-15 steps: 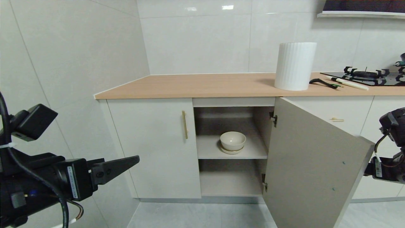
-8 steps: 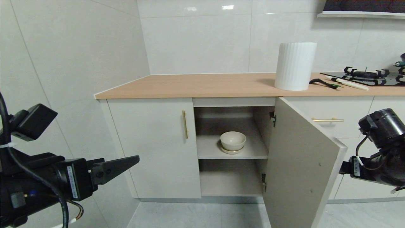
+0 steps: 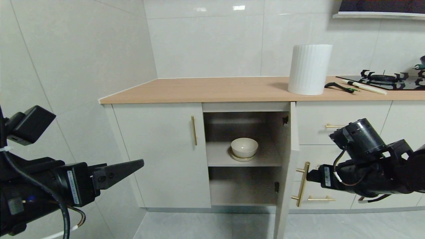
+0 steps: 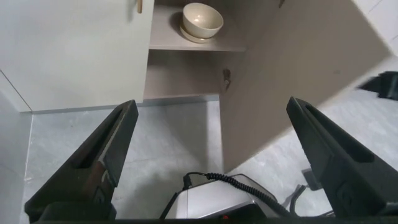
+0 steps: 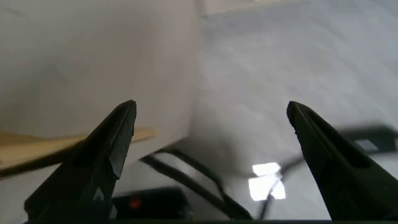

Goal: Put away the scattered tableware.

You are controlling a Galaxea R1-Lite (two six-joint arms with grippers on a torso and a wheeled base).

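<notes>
Swung leftward since the earlier frames, the pale grey cabinet door now stands half shut. Left end effector hangs spread on the near left. Inside, the cream ceramic bowl sits on the upper shelf. Right end effector, spread, is beside the slim brass handle; push steadily near that free edge. Whether it touches the door is hard to tell.
</notes>
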